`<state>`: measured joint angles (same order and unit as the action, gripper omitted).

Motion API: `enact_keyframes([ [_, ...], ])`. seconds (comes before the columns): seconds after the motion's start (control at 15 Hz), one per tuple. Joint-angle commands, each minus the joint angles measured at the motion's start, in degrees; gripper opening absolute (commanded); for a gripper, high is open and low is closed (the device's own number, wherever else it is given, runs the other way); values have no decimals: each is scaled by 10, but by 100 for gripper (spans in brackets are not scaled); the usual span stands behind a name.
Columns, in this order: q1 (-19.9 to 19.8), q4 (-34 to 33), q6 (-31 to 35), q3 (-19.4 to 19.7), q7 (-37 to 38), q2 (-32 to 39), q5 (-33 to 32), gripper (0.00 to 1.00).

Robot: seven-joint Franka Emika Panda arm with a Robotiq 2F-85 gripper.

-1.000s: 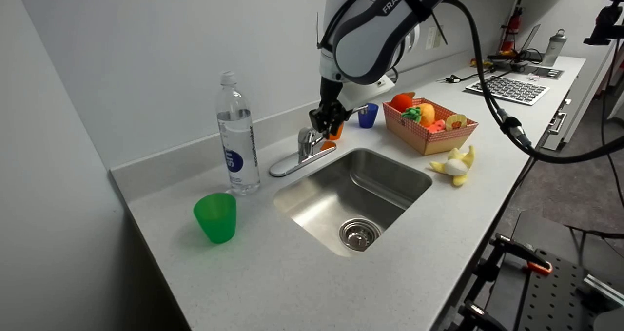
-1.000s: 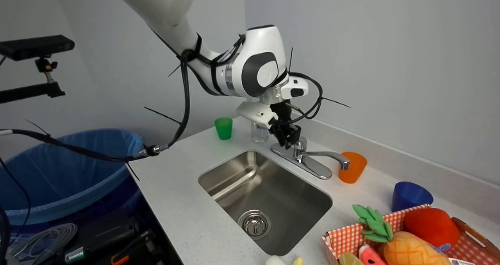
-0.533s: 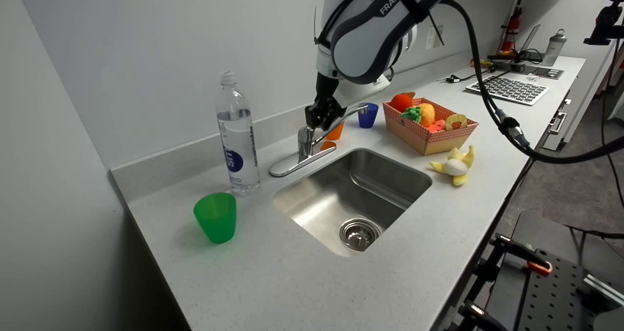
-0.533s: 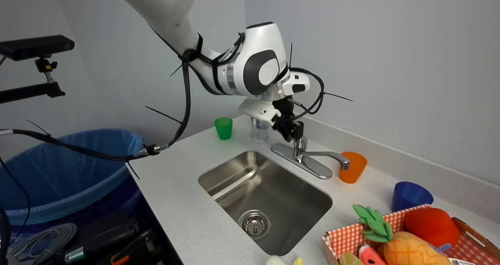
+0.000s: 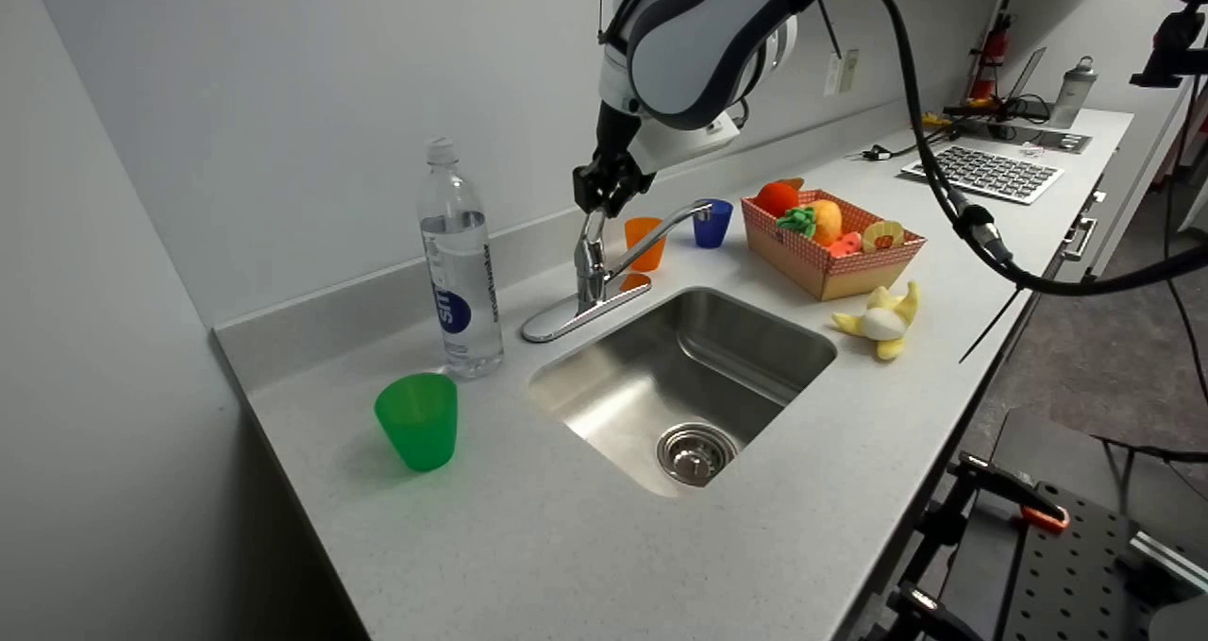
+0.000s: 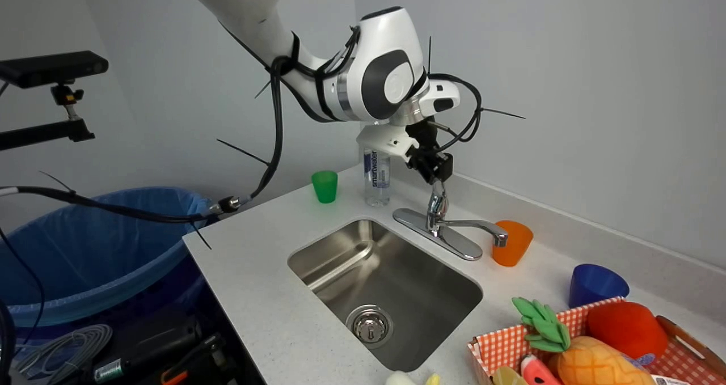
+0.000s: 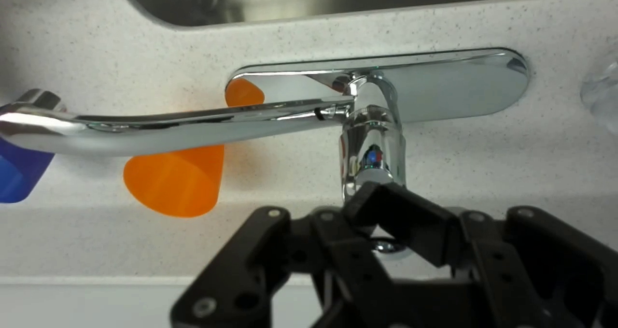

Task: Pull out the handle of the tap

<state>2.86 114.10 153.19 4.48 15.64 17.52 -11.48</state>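
Observation:
The chrome tap [image 5: 590, 271] stands behind the sink and also shows in an exterior view [image 6: 435, 220] and the wrist view [image 7: 372, 120]. Its short handle [image 5: 595, 227] is raised and points steeply upward, apart from the long low spout. It also shows in an exterior view [image 6: 438, 191] and in part in the wrist view [image 7: 374, 176]. My gripper [image 5: 605, 209] is above the tap, with the handle's top end between its fingers. In the wrist view the fingertips [image 7: 374, 189] angle together around the handle and hide part of it.
The sink [image 5: 613, 424] lies in front of the tap. An orange cup [image 7: 176, 183] and a blue cup [image 6: 598, 286] stand near the spout. A clear bottle [image 5: 462, 292] and a green cup [image 5: 420, 424] stand on the tap's other side. A fruit basket [image 5: 821, 268] stands further along.
The gripper has risen, and the handle has tilted up with it from a lower position. In one exterior view the arm has also shifted left. The spout, cups and bottle have not moved.

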Motion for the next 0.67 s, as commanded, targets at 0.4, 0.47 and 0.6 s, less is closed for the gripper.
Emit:
enact_keyframes([
  [0.4, 3, -13, -1, -10, -9, -13, 29, 2],
  [0.47, 5, -14, -28, -13, -17, -17, 30, 2],
  [0.6, 0, -7, -47, -28, -41, -29, 46, 2],
])
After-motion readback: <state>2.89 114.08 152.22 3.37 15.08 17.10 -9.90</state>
